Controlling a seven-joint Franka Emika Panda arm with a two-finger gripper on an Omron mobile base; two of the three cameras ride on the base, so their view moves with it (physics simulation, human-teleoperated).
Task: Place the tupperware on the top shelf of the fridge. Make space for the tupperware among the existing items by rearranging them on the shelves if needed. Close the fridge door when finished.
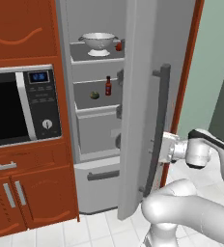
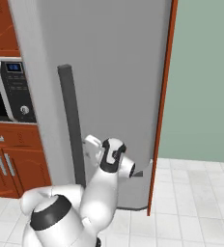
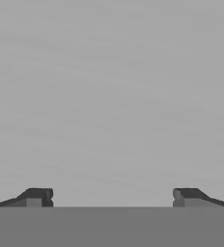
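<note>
The fridge door [image 1: 143, 96] stands partly swung in, leaving a gap onto the interior. My gripper [image 3: 112, 195] is open, fingertips wide apart with nothing between them, facing the door's plain grey outer face [image 2: 114, 72]. The hand [image 1: 168, 147] sits against the door just right of the long dark handle [image 1: 158, 130], about mid-height. On the top shelf [image 1: 97, 60] stand the white colander [image 1: 98, 43] and a red fruit [image 1: 119, 46]. The shelf below carries the red sauce bottle [image 1: 108, 86] and a greenish fruit [image 1: 94, 95]. The purple bowl and the tupperware are out of view.
A black-fronted microwave [image 1: 17, 103] sits in the orange cabinets left of the fridge. The grey freezer drawer [image 1: 97, 176] is below the shelves. An orange side panel [image 2: 161, 96] borders the fridge on the right, with a green wall and tiled floor [image 2: 196, 202] beyond.
</note>
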